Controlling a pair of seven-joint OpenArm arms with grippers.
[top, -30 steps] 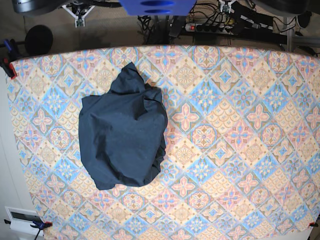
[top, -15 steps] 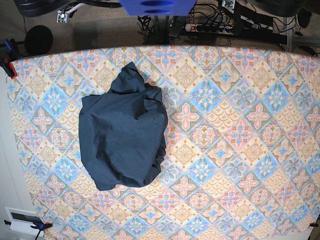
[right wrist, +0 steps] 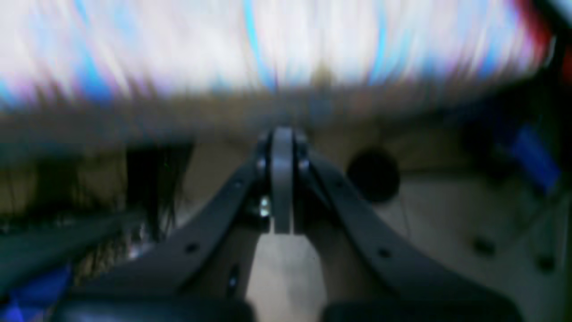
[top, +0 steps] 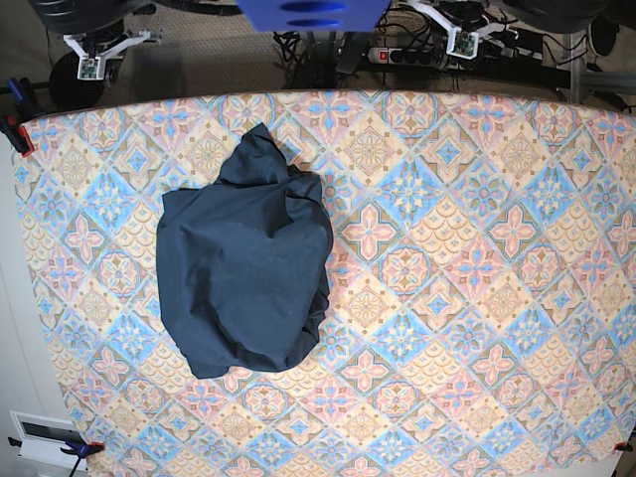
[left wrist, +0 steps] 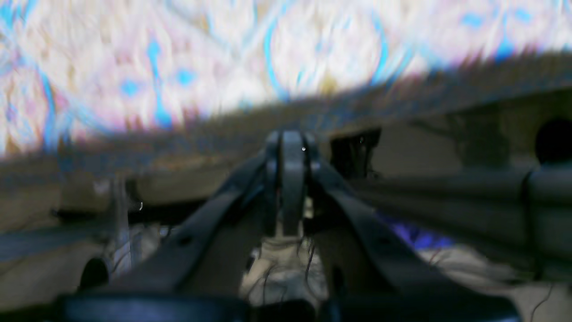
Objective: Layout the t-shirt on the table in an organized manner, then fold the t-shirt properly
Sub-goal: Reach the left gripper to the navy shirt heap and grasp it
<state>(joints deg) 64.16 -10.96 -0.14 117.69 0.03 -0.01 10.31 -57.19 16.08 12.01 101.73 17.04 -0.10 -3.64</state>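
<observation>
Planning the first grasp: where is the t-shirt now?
In the base view, the t-shirt lies bunched on the table's left half, touched by neither arm.

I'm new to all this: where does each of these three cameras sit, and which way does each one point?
Base: mounted overhead, looking straight down at the table with the crumpled t-shirt; both arms just peek in at the top edge.
Left wrist: rides on the left arm, looking along its closed left pincer toward the table edge; heavily blurred.
Right wrist: rides on the right arm, looking along its closed right pincer toward the table edge; also blurred.
Shared: both wrist views show the patterned cloth at their top; neither shows the t-shirt.
</observation>
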